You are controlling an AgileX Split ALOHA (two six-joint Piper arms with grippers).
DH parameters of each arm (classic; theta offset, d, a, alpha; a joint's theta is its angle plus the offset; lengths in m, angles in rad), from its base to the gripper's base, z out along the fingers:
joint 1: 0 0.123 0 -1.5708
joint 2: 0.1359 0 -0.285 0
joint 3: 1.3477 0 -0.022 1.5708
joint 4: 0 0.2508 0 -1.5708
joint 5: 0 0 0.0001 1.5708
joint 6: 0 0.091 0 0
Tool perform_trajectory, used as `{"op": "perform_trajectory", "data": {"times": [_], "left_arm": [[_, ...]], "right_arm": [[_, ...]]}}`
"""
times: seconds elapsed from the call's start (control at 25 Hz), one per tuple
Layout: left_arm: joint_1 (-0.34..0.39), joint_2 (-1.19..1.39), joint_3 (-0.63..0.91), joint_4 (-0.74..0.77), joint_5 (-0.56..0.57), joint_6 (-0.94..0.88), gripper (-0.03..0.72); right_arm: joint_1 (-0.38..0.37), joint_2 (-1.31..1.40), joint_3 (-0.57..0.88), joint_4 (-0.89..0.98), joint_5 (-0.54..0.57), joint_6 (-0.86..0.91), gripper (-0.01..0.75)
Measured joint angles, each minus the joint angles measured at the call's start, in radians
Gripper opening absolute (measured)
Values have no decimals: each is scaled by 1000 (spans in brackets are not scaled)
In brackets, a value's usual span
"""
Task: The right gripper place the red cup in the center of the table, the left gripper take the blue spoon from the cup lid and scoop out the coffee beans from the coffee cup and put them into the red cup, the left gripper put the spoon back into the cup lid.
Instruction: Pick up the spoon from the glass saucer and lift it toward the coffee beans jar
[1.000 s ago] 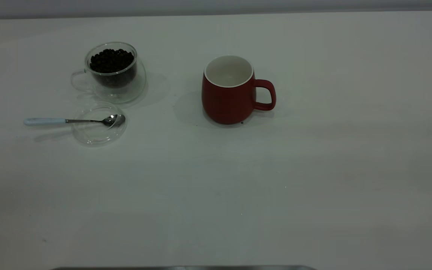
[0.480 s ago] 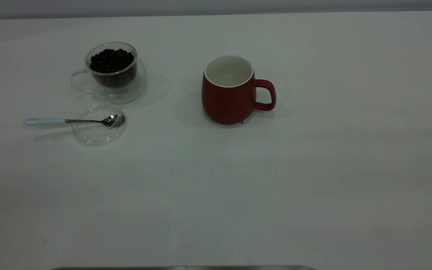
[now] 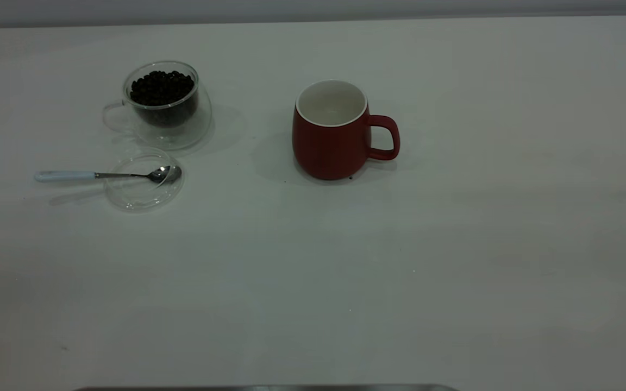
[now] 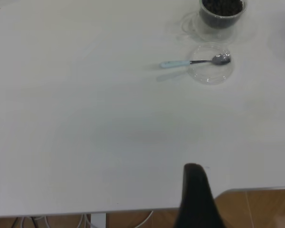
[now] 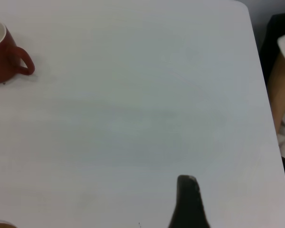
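The red cup (image 3: pixel 330 133) stands upright near the middle of the table (image 3: pixel 345 271), its handle pointing right and its white inside empty; the right wrist view catches it far off (image 5: pixel 2 57). At the back left stands the coffee cup (image 3: pixel 163 106), heaped with coffee beans (image 3: pixel 161 88). Just in front of it, the blue spoon (image 3: pixel 95 175) rests with its bowl in the cup lid (image 3: pixel 142 193) and its pale handle sticking out left. My left gripper (image 4: pixel 194 190) shows as a black tip at the table's near edge, far from the spoon (image 4: pixel 190 62). My right gripper (image 5: pixel 187 199) hangs well away from the cup.
A person's arm (image 5: pixel 282 80) sits just past the table's right edge. Below the table's near edge lie a wooden floor (image 4: pixel 256 209) and cables (image 4: pixel 142 219). A dark strip (image 3: pixel 264 388) runs along the bottom of the exterior view.
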Motion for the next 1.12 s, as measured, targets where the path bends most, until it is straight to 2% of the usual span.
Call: {"op": "perform_trajectory", "data": {"times": [0.64,0.8,0.92,1.12], "left_arm": [[0,0,0,-8,0,-14,570],[0,11,-15,14,-17,-100,570],[-2,99,-72,29,-58,-148,570],[-5,402,-182,0,-86,-145,570]], "right_arm": [[0,0,0,0,0,0,588],[0,0,0,0,0,0,588],[-1,0,0,0,0,0,588],[-1,0,0,0,0,0,588]]}}
